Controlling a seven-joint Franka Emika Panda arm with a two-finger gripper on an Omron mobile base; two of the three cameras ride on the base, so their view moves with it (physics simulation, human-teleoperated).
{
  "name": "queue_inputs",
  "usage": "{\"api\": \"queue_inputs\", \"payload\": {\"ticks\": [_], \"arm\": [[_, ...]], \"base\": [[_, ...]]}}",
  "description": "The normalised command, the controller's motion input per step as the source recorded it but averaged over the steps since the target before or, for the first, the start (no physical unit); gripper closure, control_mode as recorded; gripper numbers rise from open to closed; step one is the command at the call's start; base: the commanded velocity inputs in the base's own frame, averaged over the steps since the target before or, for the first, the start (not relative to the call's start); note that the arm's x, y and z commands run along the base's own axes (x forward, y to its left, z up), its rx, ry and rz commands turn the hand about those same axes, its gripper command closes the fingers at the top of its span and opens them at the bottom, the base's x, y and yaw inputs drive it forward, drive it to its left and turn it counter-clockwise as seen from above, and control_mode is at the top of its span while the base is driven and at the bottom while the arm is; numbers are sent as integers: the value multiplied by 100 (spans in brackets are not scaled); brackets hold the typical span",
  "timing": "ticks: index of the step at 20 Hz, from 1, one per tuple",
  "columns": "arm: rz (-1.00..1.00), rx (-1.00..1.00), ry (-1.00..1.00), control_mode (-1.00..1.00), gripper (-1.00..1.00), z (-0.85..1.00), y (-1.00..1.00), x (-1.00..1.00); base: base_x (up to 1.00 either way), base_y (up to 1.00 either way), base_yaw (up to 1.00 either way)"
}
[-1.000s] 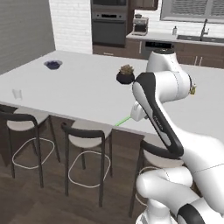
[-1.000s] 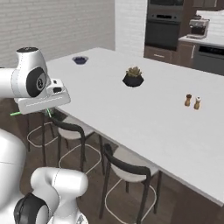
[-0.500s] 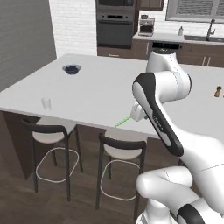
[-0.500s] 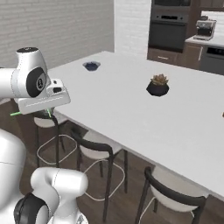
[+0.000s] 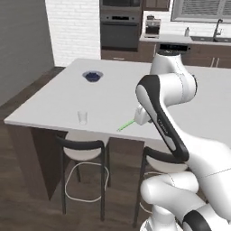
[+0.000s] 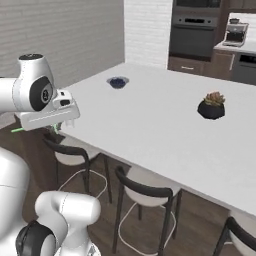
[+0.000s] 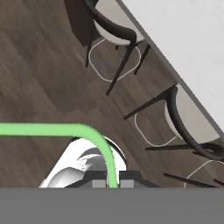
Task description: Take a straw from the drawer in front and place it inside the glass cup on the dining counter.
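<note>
You already have the straw (image 5: 126,125): the gripper (image 7: 113,183) is clenched on it, and in the hand view the green stick comes out from between the two dark finger tips. In the left base view the straw points out to the left from the hand, and it hangs in the air just off the near edge of the dining counter (image 5: 117,97), above the stools (image 5: 84,149). It does not touch the counter.

The glass cup (image 5: 82,117) stands upright on the white top, close to the near edge and to the left of the hand. It looks empty. Far behind it there is a small blue-filled bowl (image 5: 92,76), and in the right base view a dark potted plant (image 6: 211,106) stands far to the right on the same counter.

So I judge that the first part of the task, taking the straw, is done. What is left for you: bring the hand to the left over the cup, turn the straw more upright, lower its end into the glass and let it go.
</note>
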Motion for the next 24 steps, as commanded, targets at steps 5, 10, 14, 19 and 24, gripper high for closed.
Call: {"api": "queue_inputs", "payload": {"ticks": [5, 10, 14, 19, 24], "arm": [[0, 0, 0, 100, 100, 0, 0, 0], [0, 0, 0, 100, 100, 0, 0, 0], [0, 0, 0, 100, 100, 0, 0, 0], [0, 0, 0, 100, 100, 0, 0, 0], [0, 0, 0, 100, 100, 0, 0, 0]], "base": [[39, 71, -29], [36, 67, -32], [52, 46, -35], [69, 34, -34], [61, 57, -29]]}}
